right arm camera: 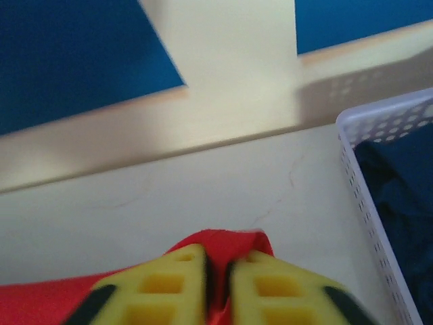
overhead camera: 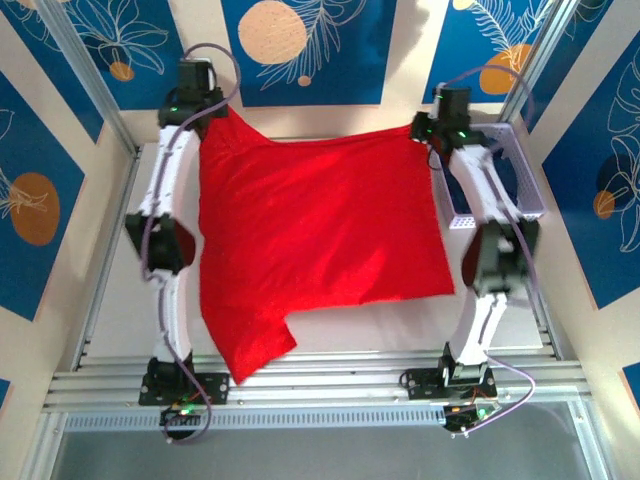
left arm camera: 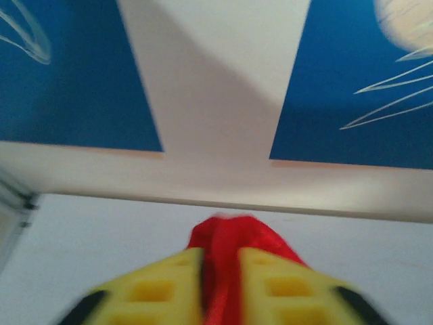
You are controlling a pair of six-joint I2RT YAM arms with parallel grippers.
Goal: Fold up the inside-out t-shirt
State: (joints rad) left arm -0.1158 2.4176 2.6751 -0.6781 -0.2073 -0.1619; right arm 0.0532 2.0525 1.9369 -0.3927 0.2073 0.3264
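T-shirt (overhead camera: 320, 230) hangs stretched in the air betw. both grippers, its far corners pinched. L gripper (left arm camera: 220, 264): jaws narrow, red cloth clamped betw. them. R gripper (right arm camera: 216, 264): likewise narrow on cloth. White basket (right arm camera: 379, 122) is seen just to its right.

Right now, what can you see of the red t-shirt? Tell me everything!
The t-shirt is bright red, soft-looking cloth, and the side facing up is plain. It is held up, spread wide above the white table, a little wrinkled, with one short sleeve sticking out toward the near edge. Its two far corners are bunched up and pinched. One is between the yellow fingers of the left gripper, and the other is in the right gripper. The far edge dips between them.
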